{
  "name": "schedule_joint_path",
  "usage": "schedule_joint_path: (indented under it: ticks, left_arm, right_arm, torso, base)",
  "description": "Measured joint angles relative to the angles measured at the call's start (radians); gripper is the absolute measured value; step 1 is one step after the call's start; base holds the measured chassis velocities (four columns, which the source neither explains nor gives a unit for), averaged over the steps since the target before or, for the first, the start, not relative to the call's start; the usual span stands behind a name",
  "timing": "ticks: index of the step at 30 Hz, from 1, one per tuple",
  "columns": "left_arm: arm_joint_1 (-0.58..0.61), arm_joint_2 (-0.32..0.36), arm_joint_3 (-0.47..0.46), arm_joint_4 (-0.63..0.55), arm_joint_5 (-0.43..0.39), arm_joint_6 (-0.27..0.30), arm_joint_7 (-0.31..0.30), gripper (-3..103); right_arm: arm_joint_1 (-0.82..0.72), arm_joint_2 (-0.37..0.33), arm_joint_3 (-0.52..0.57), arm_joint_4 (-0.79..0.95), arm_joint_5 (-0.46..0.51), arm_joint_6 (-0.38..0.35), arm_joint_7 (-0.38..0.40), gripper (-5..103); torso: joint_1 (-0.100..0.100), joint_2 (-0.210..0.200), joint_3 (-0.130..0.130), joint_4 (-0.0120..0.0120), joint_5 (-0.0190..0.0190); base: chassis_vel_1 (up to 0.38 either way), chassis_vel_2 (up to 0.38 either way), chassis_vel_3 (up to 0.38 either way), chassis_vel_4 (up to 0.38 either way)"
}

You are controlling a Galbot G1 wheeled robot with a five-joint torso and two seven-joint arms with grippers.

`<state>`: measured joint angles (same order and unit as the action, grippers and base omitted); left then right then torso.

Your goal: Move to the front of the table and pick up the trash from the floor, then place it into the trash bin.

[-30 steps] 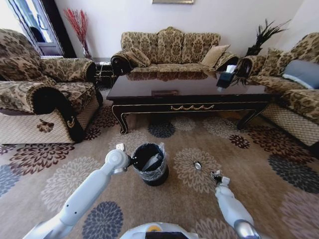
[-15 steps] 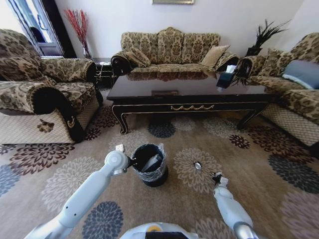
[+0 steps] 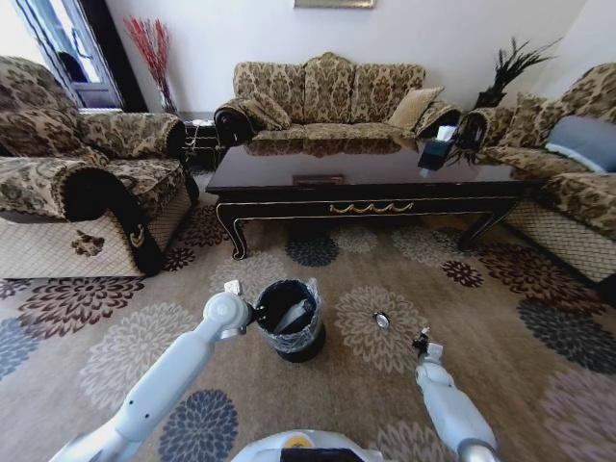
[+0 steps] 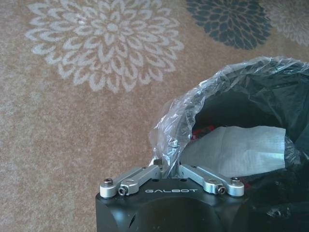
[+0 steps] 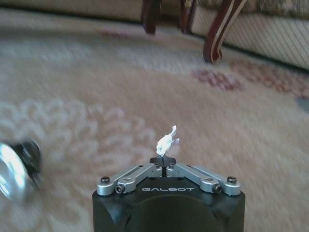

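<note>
Right claw clenched on white scrap

Right gripper (image 5: pixel 165 162) pinched one small crumpled white scrap (image 5: pixel 167 140), upright; left gripper (image 4: pixel 166 166) clenched on the round black bin's clear plastic liner (image 4: pixel 183 116).

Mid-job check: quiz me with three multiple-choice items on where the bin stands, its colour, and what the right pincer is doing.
1. The trash bin stands
A. on the table
B. on the carpet before the table
C. on the sofa

2. The bin is
A. black
B. red
C. white

3. The right pincer is
A. wide open
B. shut on a small white scrap
C. inside the bin

Answers: 1 B, the head view shows it on the floor. 2 A, black wall under a clear liner. 3 B, the small white scrap sticks out from its closed tips.
</note>
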<state>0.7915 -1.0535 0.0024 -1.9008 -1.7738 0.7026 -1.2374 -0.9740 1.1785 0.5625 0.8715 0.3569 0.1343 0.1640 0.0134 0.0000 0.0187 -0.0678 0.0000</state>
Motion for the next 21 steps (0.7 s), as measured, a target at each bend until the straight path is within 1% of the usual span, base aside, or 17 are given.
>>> schedule_joint_path:
  ticks: [1, 2, 3, 5, 6, 7, 8, 10, 12, 14, 15, 17, 18, 20, 21]
  left_arm:
    - [0.002, -0.003, 0.002, -0.001, 0.002, 0.000, 0.000, 0]
    - [0.002, -0.003, 0.002, -0.001, 0.002, 0.000, 0.000, 0]
    - [0.004, -0.005, 0.003, -0.002, 0.003, 0.000, 0.000, 0]
    - [0.011, -0.011, 0.008, -0.003, 0.010, 0.000, -0.001, 0]
    - [0.012, -0.014, 0.010, -0.003, 0.012, 0.000, -0.001, 0]
    - [0.012, -0.014, 0.010, -0.003, 0.012, 0.000, -0.001, 0]
    - [0.013, -0.019, 0.013, -0.003, 0.015, 0.000, -0.002, 0]
    - [0.005, -0.029, 0.027, -0.002, 0.018, -0.001, -0.005, 0]
    - [0.001, -0.031, 0.032, -0.002, 0.019, -0.001, -0.005, 0]
    - [-0.010, -0.040, 0.048, 0.003, 0.020, -0.003, -0.008, 0]
    - [-0.021, -0.047, 0.063, 0.008, 0.024, -0.006, -0.009, 0]
    - [-0.033, -0.056, 0.080, 0.013, 0.029, -0.008, -0.011, 0]
    - [-0.033, -0.056, 0.080, 0.013, 0.029, -0.008, -0.011, 0]
    - [-0.048, -0.069, 0.109, 0.023, 0.036, -0.011, -0.013, 0]
    - [-0.054, -0.072, 0.120, 0.027, 0.037, -0.011, -0.013, 0]
  right_arm:
    - [-0.033, -0.008, -0.005, 0.080, 0.015, -0.004, 0.004, 0]
    - [-0.033, -0.008, -0.005, 0.080, 0.015, -0.004, 0.004, 0]
    - [-0.054, -0.013, -0.008, 0.133, 0.025, -0.009, 0.007, 0]
    - [-0.125, -0.021, -0.017, 0.310, 0.034, -0.007, 0.009, 0]
    - [-0.147, -0.023, -0.019, 0.362, 0.023, -0.002, 0.008, 0]
    - [-0.147, -0.023, -0.019, 0.362, 0.023, -0.002, 0.008, 0]
    - [-0.177, -0.026, -0.021, 0.423, 0.003, 0.002, 0.006, 0]
    - [-0.246, -0.031, -0.024, 0.540, -0.056, 0.009, 0.005, 0]
    - [-0.260, -0.031, -0.025, 0.565, -0.066, 0.010, 0.005, 0]
    - [-0.302, -0.032, -0.030, 0.638, -0.085, 0.012, 0.005, 0]
    - [-0.333, -0.032, -0.035, 0.702, -0.097, 0.012, 0.005, 0]
    - [-0.366, -0.035, -0.039, 0.771, -0.108, 0.012, 0.005, 0]
    - [-0.366, -0.035, -0.039, 0.771, -0.108, 0.012, 0.005, 0]
    - [-0.407, -0.044, -0.042, 0.861, -0.117, 0.012, 0.001, 0]
    - [-0.420, -0.048, -0.042, 0.891, -0.120, 0.011, 0.000, 0]
  torso:
    - [0.000, 0.000, 0.000, -0.0001, 0.0000]
    - [0.000, 0.000, 0.000, -0.0001, 0.0000]
    - [0.000, 0.000, 0.000, 0.0001, -0.0002]
    - [0.000, 0.000, 0.000, 0.0000, -0.0002]
    - [0.000, 0.000, 0.000, 0.0002, 0.0000]
    - [0.000, 0.000, 0.000, 0.0002, 0.0000]
    - [0.000, 0.000, 0.000, 0.0006, -0.0004]
    - [0.000, 0.000, 0.000, 0.0001, -0.0001]
    - [0.000, 0.000, 0.000, -0.0001, 0.0001]
    - [0.000, 0.000, 0.000, -0.0003, 0.0000]
    - [0.000, 0.000, 0.000, -0.0003, 0.0000]
    - [0.000, 0.000, 0.000, 0.0001, 0.0001]
    - [0.000, 0.000, 0.000, 0.0001, 0.0001]
    - [0.000, 0.000, 0.000, -0.0002, -0.0002]
    - [0.000, 0.000, 0.000, 0.0001, -0.0002]
  base:
    - [0.000, 0.000, 0.000, 0.000]
    - [0.000, 0.000, 0.000, 0.000]
    - [0.000, 0.000, 0.000, 0.000]
    - [0.000, 0.000, 0.000, 0.000]
    - [0.000, 0.000, 0.000, 0.000]
    - [0.000, 0.000, 0.000, 0.000]
    - [0.000, 0.000, 0.000, 0.000]
    - [0.000, 0.000, 0.000, 0.000]
    - [0.000, 0.000, 0.000, 0.000]
    - [0.000, 0.000, 0.000, 0.000]
    - [0.000, 0.000, 0.000, 0.000]
    - [0.000, 0.000, 0.000, 0.000]
    - [0.000, 0.000, 0.000, 0.000]
    - [0.000, 0.000, 0.000, 0.000]
    - [0.000, 0.000, 0.000, 0.000]
